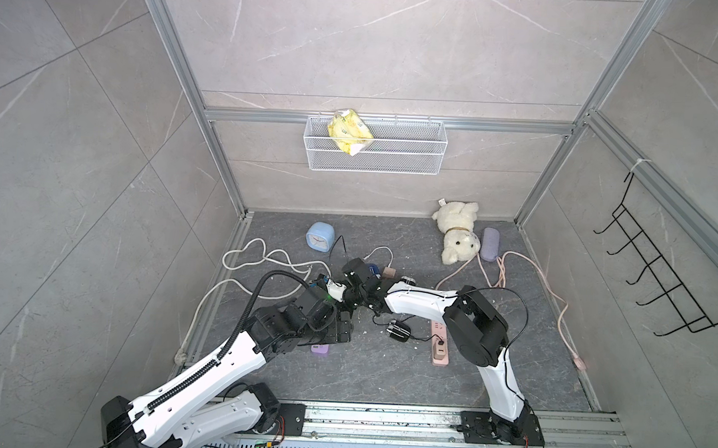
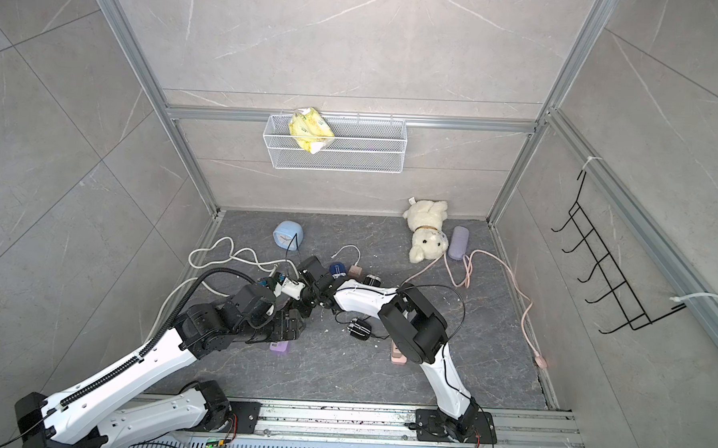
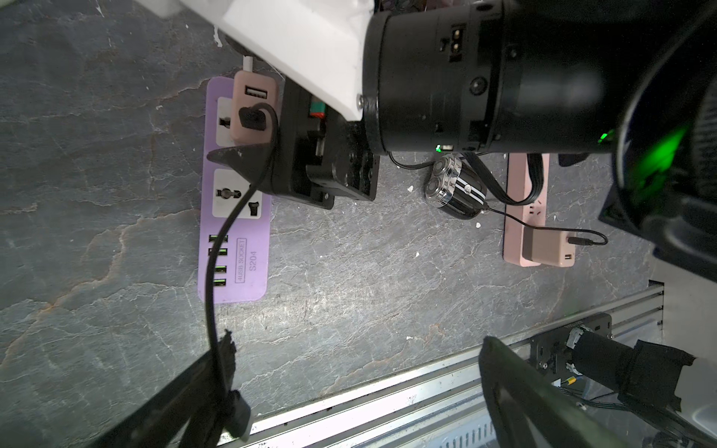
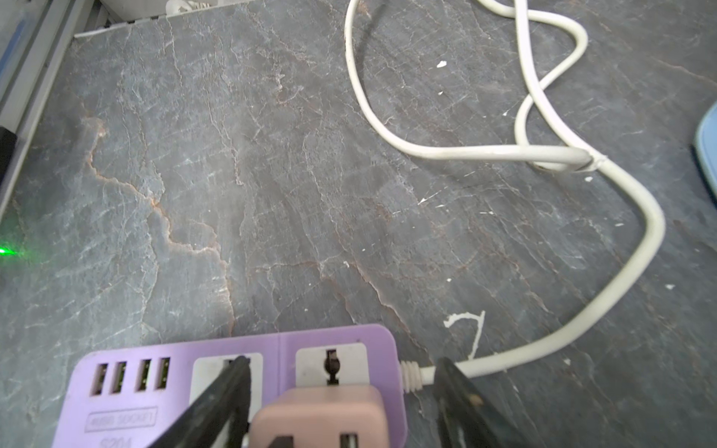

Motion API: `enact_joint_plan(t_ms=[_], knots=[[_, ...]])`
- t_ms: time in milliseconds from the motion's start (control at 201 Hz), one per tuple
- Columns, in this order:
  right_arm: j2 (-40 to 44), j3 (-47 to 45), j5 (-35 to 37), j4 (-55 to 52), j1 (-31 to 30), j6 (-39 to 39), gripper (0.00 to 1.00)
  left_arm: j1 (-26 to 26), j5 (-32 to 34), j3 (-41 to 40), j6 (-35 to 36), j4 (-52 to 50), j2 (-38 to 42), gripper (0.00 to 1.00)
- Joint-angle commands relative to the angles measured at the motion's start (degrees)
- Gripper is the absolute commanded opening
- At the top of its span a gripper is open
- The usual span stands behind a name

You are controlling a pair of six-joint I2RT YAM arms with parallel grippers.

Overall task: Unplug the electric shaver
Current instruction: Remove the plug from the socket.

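The black and silver electric shaver [image 1: 398,330] [image 2: 359,328] [image 3: 454,190] lies on the floor between the two arms. Its thin black lead runs to a pink adapter [image 3: 547,248] on the pink power strip [image 3: 523,217] [image 1: 440,345]. My right gripper [image 4: 341,388] is open. Its fingers [image 4: 229,391] straddle another pink adapter [image 4: 322,419] [image 3: 252,108], which is plugged into the purple power strip [image 4: 240,349] [image 3: 232,263]. My left gripper [image 3: 357,372] hangs wide open over bare floor near the front rail. A thicker black cable [image 3: 217,248] from that second adapter drapes past one left finger.
The purple strip's white cord [image 4: 543,155] [image 1: 255,262] loops over the floor at the left. A blue clock [image 1: 319,238], a teddy bear [image 1: 457,233], a purple case [image 1: 491,244] and a pink cable [image 1: 546,283] lie toward the back. A wire basket [image 1: 375,146] hangs on the back wall.
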State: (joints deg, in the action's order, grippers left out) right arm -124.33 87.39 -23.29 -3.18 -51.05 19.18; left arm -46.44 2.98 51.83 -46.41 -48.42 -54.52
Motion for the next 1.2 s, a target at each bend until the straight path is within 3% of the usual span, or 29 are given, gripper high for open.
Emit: enact_joint_plan(t_ms=[0, 159, 358, 652, 936, 1040, 1195], knots=[[-0.92, 1.3, 0.41, -0.64, 0.08, 0.95, 0.68, 0.34, 0.44, -0.11, 0.5, -0.89, 0.53, 0.99], [0.36, -1.36, 1.24, 1.9, 0.08, 0.46, 0.4, 0.25, -0.07, -0.21, 0.51, -0.88, -0.16, 0.99], [0.03, -0.97, 4.04, 0.21, 0.08, 1.17, 0.29, 0.3, -0.39, 0.96, 0.17, -2.58, -0.65, 0.99], [-0.55, 0.32, 6.74, -3.34, 0.1, 1.14, 0.26, 0.32, 5.11, 10.46, 1.2, -13.49, -0.37, 0.99], [-0.63, 0.84, 7.58, -5.93, 0.08, 1.06, 0.25, 0.29, 11.5, 13.6, 0.09, -18.98, 1.29, 0.99], [-0.65, 1.08, 7.12, -6.57, 0.14, 0.86, 0.25, 0.3, 11.83, 10.63, 0.52, -14.57, 3.29, 0.99], [-0.28, 0.58, 6.9, -6.73, 0.07, 0.55, 0.25, 0.3, 10.33, 0.02, 0.5, -1.82, 7.28, 0.99]])
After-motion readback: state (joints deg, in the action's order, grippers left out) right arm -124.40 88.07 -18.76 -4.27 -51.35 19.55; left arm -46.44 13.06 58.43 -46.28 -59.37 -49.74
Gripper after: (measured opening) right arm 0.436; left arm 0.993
